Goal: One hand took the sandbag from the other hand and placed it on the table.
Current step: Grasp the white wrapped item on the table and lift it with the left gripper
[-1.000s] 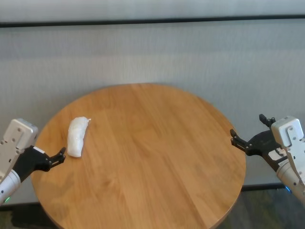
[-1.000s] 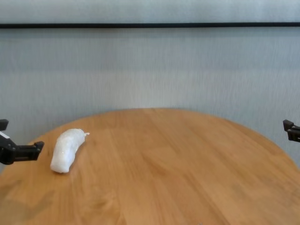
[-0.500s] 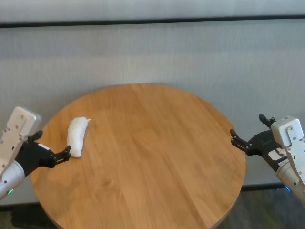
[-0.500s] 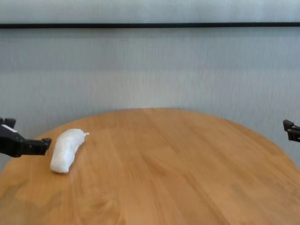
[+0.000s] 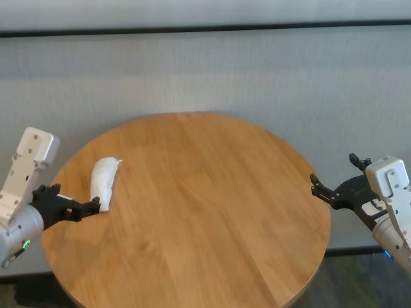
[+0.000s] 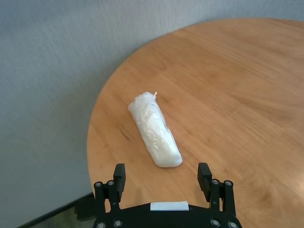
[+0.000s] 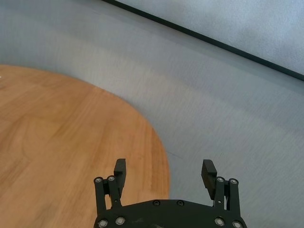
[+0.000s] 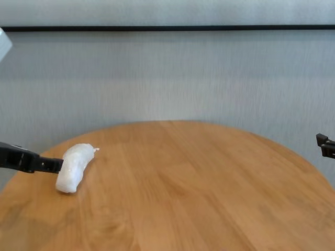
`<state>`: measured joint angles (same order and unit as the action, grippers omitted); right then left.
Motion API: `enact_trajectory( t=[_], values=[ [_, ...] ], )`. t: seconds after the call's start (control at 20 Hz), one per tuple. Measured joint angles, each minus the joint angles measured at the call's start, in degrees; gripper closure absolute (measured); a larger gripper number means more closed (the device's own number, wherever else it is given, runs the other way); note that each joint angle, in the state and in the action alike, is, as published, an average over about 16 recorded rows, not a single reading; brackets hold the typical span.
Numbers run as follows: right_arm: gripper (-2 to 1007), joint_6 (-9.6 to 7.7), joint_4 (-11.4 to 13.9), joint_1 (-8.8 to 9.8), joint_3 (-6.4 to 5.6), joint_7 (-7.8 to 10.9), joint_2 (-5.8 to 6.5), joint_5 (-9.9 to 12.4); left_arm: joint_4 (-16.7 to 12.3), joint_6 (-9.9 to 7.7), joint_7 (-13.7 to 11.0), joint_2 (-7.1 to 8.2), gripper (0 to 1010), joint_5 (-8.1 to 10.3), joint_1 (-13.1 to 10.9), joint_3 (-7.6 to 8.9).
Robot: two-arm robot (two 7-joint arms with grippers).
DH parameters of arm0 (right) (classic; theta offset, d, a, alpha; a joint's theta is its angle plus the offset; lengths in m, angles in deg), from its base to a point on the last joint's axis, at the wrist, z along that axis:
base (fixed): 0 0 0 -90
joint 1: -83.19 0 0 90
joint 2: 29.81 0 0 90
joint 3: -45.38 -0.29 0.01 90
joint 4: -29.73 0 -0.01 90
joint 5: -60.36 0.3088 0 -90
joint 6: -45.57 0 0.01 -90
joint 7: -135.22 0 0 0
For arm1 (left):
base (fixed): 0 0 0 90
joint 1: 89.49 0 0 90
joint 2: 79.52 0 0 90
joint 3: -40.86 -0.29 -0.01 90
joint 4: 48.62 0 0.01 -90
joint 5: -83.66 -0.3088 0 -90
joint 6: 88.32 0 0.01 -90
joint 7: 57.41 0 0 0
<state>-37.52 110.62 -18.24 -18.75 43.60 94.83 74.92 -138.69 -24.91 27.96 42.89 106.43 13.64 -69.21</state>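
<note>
The white sandbag [image 5: 104, 184] lies on the round wooden table [image 5: 212, 199], near its left edge, knotted tip pointing away from me. My left gripper [image 5: 75, 197], the green-ring one, is open and empty. It hovers just short of the sandbag's near end, one fingertip close beside it. In the left wrist view the sandbag [image 6: 154, 135] lies just ahead of the open left gripper [image 6: 161, 173], untouched. My right gripper [image 5: 332, 167], the blue-ring one, is open and empty off the table's right edge; its wrist view shows the open right gripper [image 7: 164, 167] over the table rim [image 7: 156, 156].
A grey wall runs behind the table. In the chest view, the sandbag [image 8: 74, 167] lies at the left, the left gripper [image 8: 55, 166] beside it, and the right gripper [image 8: 324, 145] at the right border.
My left gripper has moved right toward the sandbag's near end, and its wrist has risen. The sandbag and the right arm have not moved.
</note>
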Motion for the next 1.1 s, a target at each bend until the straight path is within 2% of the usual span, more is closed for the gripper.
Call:
enact_trajectory(
  t=[0.2,0.5,0.75,1.1],
  values=[
    [5,0.0,0.0,0.0,0.0,0.0,0.0,0.0,1.6,-3.13,1.5,-2.21,8,-0.34,1.8,-0.02],
    [4,0.0,0.0,0.0,0.0,0.0,0.0,0.0,5.0,-5.62,3.7,-5.53,8,-1.94,4.6,-0.51],
    [4,0.0,0.0,0.0,0.0,0.0,0.0,0.0,7.9,-6.51,4.8,-7.87,8,-3.31,6.7,-0.97],
    [5,0.0,0.0,0.0,0.0,0.0,0.0,0.0,11.2,-6.33,4.8,-10.3,8,-4.71,8.8,-1.52]
  ],
)
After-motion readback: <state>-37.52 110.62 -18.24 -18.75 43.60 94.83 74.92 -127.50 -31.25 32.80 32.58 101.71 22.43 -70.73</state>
